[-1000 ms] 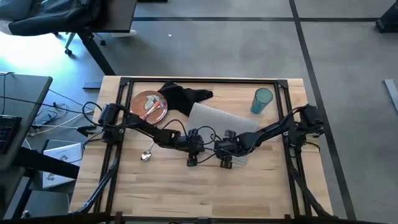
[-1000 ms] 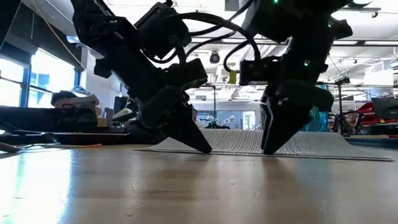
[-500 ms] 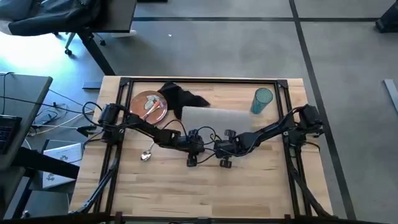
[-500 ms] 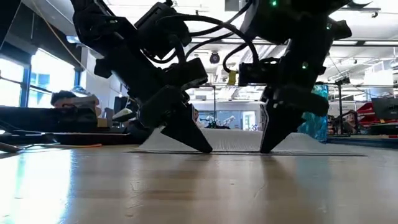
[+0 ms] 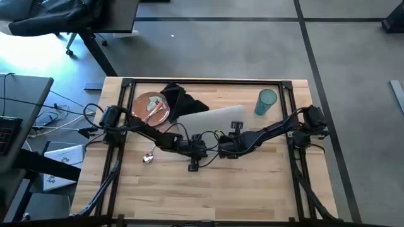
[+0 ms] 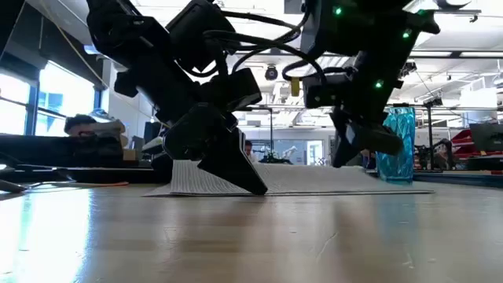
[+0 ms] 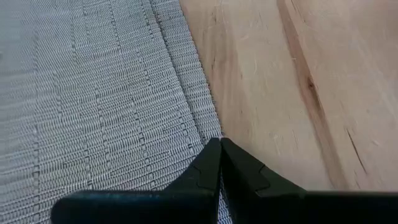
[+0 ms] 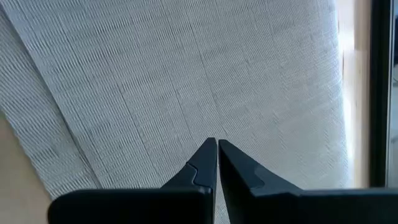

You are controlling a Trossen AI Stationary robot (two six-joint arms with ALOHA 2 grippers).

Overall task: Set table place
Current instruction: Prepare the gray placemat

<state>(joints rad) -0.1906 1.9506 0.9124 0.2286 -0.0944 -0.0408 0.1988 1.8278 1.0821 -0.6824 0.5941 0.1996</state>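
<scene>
The grey woven placemat [image 5: 211,120] lies flat and askew on the wooden table [image 5: 265,189]. My left gripper [image 6: 259,189] points down at the mat's near left edge and is shut there. My right gripper [image 6: 343,163] is shut farther back, over the mat's right part [image 8: 186,74]. The black napkin [image 5: 180,98] lies bunched at the far side, beside the orange-brown plate [image 5: 151,108], which carries cutlery. The silver spoon [image 5: 148,157] lies on the wood at the left. The teal tumbler [image 5: 266,101] stands upright at the far right. My left gripper has its fingertips closed on the placemat's edge [image 7: 208,127], near its near left corner. The fingers slant down from above and from the left. There the mat lies flat on the table. My right gripper is shut over the mat; whether its tips touch the weave cannot be told.
A black metal frame [image 5: 126,85] runs around the table's edges, and both arms' bases stand on it. Bare wood spreads across the near half [image 5: 208,195]. The plate and napkin crowd the far left corner beside the mat.
My right gripper has swung from the mat's near right corner toward the far edge and has turned. The placemat has turned about with it: its right part has gone toward the far edge and the whole mat has shifted left. My left gripper has stayed at its corner.
</scene>
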